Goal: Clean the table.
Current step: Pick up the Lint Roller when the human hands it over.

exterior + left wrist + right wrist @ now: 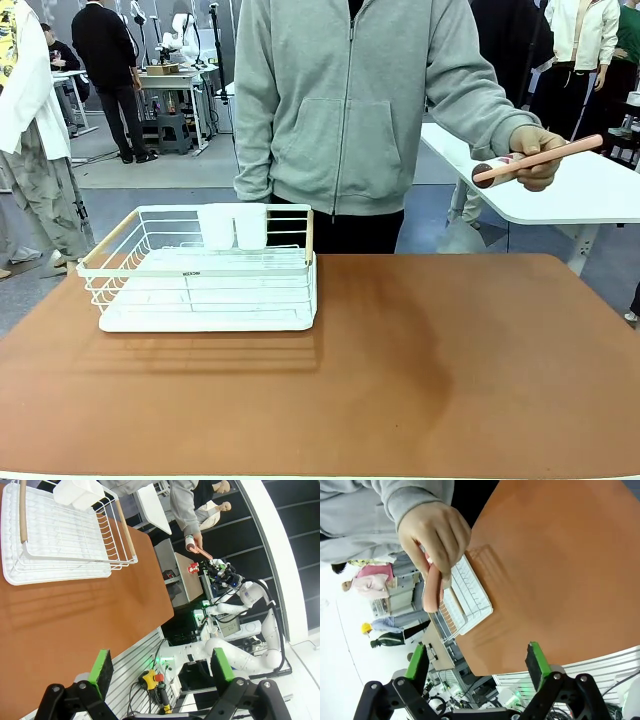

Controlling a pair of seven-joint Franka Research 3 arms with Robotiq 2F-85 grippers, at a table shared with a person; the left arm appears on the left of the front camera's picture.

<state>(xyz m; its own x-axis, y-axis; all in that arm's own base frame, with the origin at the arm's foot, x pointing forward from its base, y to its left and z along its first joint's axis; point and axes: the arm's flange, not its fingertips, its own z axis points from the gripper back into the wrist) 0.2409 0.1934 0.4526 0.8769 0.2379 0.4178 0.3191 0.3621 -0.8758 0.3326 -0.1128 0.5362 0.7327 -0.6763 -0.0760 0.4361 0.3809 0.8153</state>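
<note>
The table point(450, 370) has a bare reddish-brown top. A person in a grey hoodie stands at its far side and holds a pink stick-shaped thing point(545, 158) with a dark round end, out past the table's far right corner. In the right wrist view the hand point(437, 532) with that pink thing point(432, 590) hangs ahead of my open right gripper point(476, 662), apart from it. My left gripper point(161, 665) stands open with nothing in it, off the table's near edge point(75, 620).
A white wire basket point(200, 272) with wooden handles and two white cups point(232, 226) stands on the table's far left. A smaller white-topped table point(590, 190) is behind at the right. My right arm point(250, 592) shows farther off in the left wrist view.
</note>
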